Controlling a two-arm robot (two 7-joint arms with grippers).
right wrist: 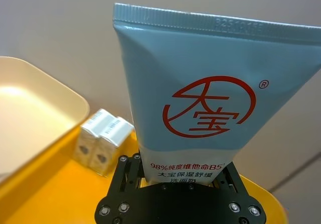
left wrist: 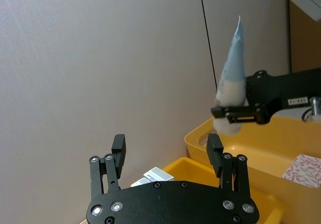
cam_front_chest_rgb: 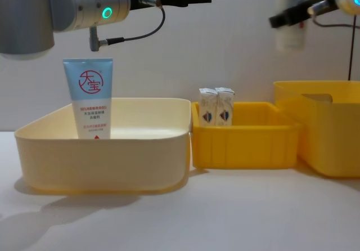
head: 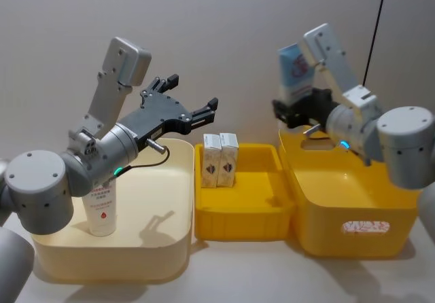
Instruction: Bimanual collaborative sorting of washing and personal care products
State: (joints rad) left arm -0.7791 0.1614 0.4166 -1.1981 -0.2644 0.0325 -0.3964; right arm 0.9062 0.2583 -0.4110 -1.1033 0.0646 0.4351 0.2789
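Yellow plastic dominates from the head view: the right gripper (head: pixel 297 109) clamps a tube (head: pixel 294 68) upright above the big yellow bin (head: pixel 353 238), probably about to be put in there, while the left gripper (head: pixel 192 98) waits spread over the cream bin (head: pixel 146 262)

Left wrist view: fingers (left wrist: pixel 118 146) apart, aimed toward that tube

Right wrist view: tube gripped low, logo clear

Chest view: another tube (cam_front_chest_rgb: pixel 88 98) stands in the cream bin; two cartons (cam_front_chest_rgb: pixel 216 107) stand in the middle bin (cam_front_chest_rgb: pixel 244 147), already sorted
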